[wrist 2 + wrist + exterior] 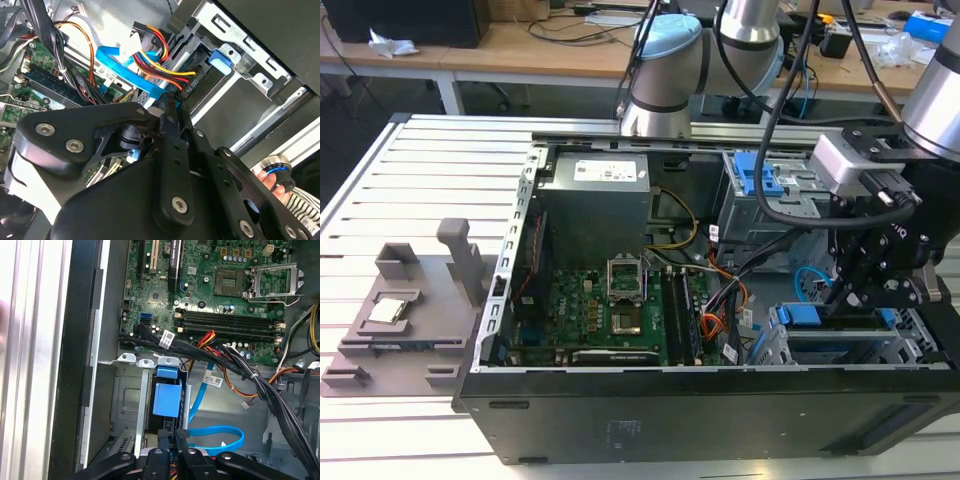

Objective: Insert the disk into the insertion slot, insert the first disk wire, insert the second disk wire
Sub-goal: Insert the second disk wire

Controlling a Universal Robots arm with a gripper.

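Note:
The disk sits in the insertion slot [125, 400], with its blue carrier [166, 397] showing between the silver cage rails and again in the exterior view [810, 318]. My gripper [173, 439] hangs just behind the disk's rear edge, at the exterior view's right [865, 290]. Its fingers [172, 107] are pressed together at the plug end of the second disk wire [220, 432], whose light-blue loop trails away from them [132, 75]. The first disk wire [165, 75] runs with yellow and orange strands into a dark plug [187, 86] right beside the fingertips.
A thick black cable bundle [250, 375] crosses above the drive bay. The motherboard [610, 310] fills the case's middle, and a taller grey cage with a blue latch [755, 180] stands behind. A hand [264, 172] with a striped sleeve is near the case edge.

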